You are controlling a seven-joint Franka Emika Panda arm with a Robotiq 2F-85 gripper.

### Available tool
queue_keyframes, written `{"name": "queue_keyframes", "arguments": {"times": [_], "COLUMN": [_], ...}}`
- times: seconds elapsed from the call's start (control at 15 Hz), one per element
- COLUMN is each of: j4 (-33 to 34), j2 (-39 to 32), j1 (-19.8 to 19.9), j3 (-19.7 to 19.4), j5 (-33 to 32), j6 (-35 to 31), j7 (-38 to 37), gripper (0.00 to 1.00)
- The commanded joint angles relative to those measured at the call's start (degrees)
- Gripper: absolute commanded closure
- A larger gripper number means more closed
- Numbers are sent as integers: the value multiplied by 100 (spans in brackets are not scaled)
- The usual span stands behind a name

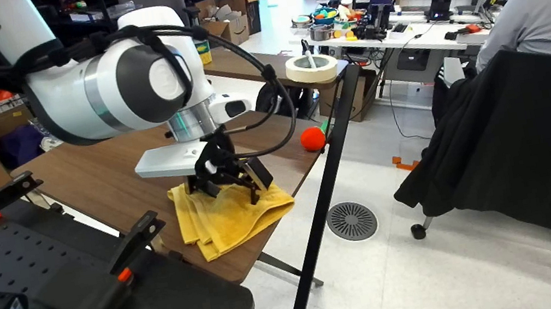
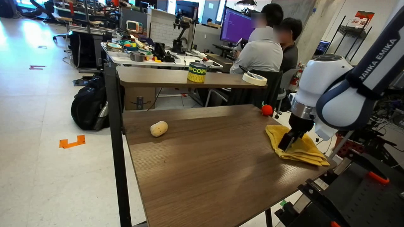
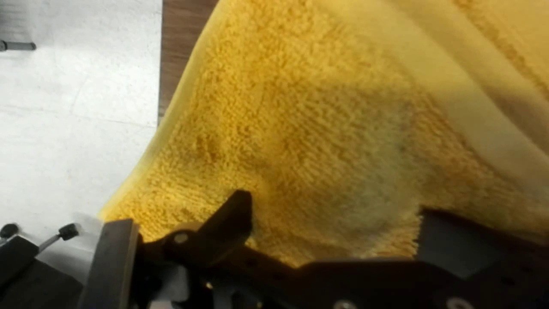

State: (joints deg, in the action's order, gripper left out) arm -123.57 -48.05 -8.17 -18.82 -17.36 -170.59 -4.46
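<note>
Right, pincer (image 1: 231, 186) first: fingers (image 3: 231, 223) spread wide, nothing pinched that we can see. Straight below and between them, yellow cloth (image 1: 234, 224), folded in layers on the table (image 2: 189, 176). Fingertips sit right at its surface; pressing in or only skimming, we can't tell.

We read the step as working on the cloth, so: better to get a raised fold or hem between the fingers before squeezing, since a flat face would probably slip out. We'd go easy downward; tabletop is right under those layers. Slow squeeze too, as folds may slide and one layer could come up alone.

Just beside the pincer, wrist view, a cloth corner pokes out past the table's edge, so we'd avoid shoving that way.

Farther along the same edge, a red ball with a green top (image 1: 313, 139); we'd keep any sideways swing short of it. Past that, on a raised shelf (image 2: 148, 76), a tape roll (image 2: 257, 81) with a marker (image 2: 246, 71) across it, then a corn can (image 2: 197, 74). Well apart from the pincer, diagonally over the tabletop, what looks like a potato (image 2: 159, 129).
</note>
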Motion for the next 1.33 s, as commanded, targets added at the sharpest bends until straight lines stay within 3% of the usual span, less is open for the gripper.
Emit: {"name": "queue_keyframes", "arguments": {"times": [0.0, 0.2, 0.4, 0.47, 0.67, 1.07, 1.27], "j4": [-911, -1407, -1834, -1577, -1824, -1779, -1720], "j2": [-135, -148, -110, 246, 328, 270, 314], "j1": [-474, -789, -823, -748, -744, -787, -626], "j3": [-58, -3, 355, 73, 257, 249, 591], "j5": [-235, -143, -20, 201, 197, 257, 183], "j6": [-986, -1842, -2408, -2123, -2305, -2278, -2112], "j7": [365, 845, 1422, 1476, 1652, 1694, 1874], "gripper": [0, 0, 0, 0, 0, 0, 0]}}
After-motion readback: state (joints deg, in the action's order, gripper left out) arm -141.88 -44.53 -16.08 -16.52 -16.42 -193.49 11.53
